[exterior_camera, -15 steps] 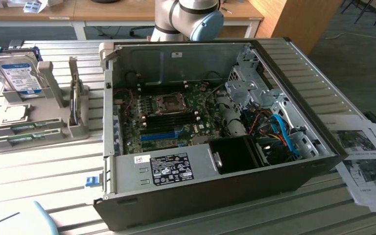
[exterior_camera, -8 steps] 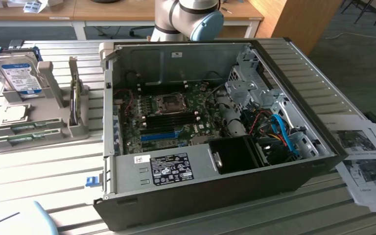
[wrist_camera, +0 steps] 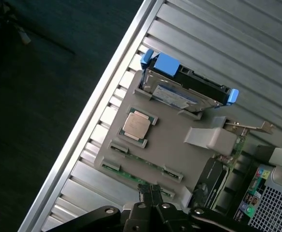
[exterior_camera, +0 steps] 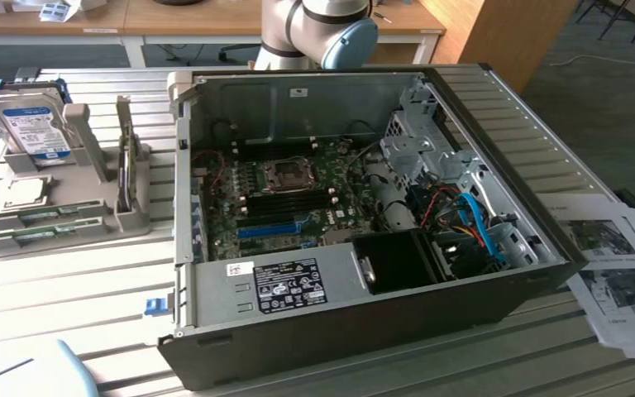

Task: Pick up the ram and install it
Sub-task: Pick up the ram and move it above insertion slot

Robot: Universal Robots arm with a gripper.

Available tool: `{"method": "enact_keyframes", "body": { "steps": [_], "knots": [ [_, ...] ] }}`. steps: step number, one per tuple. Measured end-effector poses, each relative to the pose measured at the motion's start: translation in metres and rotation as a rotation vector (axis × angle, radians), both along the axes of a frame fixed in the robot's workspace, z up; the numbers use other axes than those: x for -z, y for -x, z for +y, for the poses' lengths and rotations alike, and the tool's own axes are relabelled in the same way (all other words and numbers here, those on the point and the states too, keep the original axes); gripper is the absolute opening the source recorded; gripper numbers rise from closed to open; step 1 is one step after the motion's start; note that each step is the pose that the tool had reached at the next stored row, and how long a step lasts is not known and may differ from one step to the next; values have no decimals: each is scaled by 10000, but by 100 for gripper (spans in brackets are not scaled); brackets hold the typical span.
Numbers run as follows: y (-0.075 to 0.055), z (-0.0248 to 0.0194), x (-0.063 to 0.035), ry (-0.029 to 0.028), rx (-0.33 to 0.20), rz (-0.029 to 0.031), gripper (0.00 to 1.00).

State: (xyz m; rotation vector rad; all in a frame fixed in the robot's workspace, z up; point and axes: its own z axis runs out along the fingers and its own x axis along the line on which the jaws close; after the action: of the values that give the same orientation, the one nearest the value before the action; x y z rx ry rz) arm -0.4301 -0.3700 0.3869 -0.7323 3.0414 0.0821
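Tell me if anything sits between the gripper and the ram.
Nothing visible does. The gripper hangs above the ram, which lies uncovered at the gray holder's edge. The processor and hard drive sit farther along the holder, off that path.

Soft even daylight, pale glare on the slatted table (exterior_camera: 75, 281), computer case (exterior_camera: 295, 103) interior shadowed

We see the hand (wrist_camera: 150, 190) cut off at the wrist view's edge, so most of its body is lost to us. It covers a stretch of the ram (wrist_camera: 131, 175) right under it. Beside the hand, the computer case (wrist_camera: 276, 193) is cropped too. Beyond the hand, the hard drive (wrist_camera: 172, 96) label is too small for us to read.
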Motion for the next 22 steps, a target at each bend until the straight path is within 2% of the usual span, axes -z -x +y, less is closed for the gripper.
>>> {"method": "enact_keyframes", "body": {
  "steps": [12,22],
  "knots": [
    [0,0,0,-25,-1058,0,9],
    [0,-1,0,-125,-1637,-5,9]
  ]
}}
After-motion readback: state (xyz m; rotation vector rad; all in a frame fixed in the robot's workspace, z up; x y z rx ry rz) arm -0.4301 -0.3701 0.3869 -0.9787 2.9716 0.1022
